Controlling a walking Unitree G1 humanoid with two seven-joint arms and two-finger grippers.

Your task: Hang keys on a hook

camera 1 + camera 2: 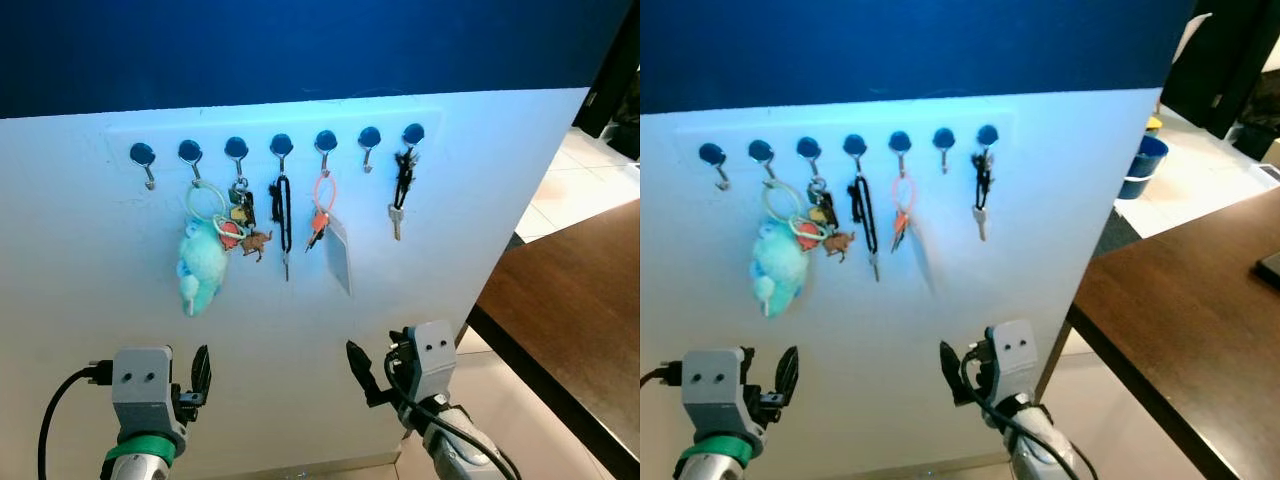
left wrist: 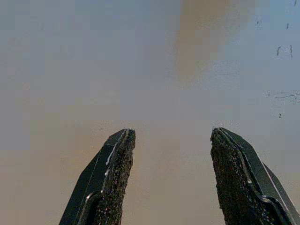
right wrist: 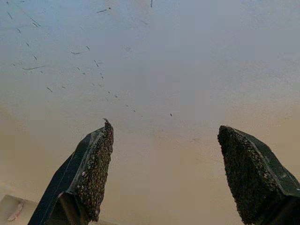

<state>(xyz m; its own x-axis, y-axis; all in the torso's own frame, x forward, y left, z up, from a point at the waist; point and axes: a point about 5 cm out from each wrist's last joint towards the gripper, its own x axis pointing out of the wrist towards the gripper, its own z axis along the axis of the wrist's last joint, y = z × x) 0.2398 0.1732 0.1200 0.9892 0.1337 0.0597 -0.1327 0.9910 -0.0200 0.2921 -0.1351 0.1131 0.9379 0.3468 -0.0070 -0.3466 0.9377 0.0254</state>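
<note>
A white wall panel (image 1: 480, 180) carries a row of seven small metal hooks with round dark blue bases (image 1: 281, 146). Judging by the scene, the hanging looks done: five of the hooks hold keys and both robot hands are empty.

Taking the end hook on the robot's right (image 1: 413, 134) as the landmark, a single silver key on a black strap (image 1: 399, 195) hangs from it, long axis vertical, blade pointing straight down. The hook just left of it (image 1: 369, 139) is bare. Further left hang an orange loop with keys and a pale card tag (image 1: 327, 225), a black strap with a key (image 1: 284, 220), a bunch with small charms (image 1: 242, 225), and a pale ring with a fluffy turquoise toy (image 1: 201, 262). The far-left hook (image 1: 143, 157) is bare.

Well below the landmark hook, the left hand (image 1: 200, 375) and right hand (image 1: 370, 375) are held low in front of the panel, each with its fingers spread apart and holding nothing. A dark brown wooden surface (image 1: 580, 310) lies to the right.
</note>
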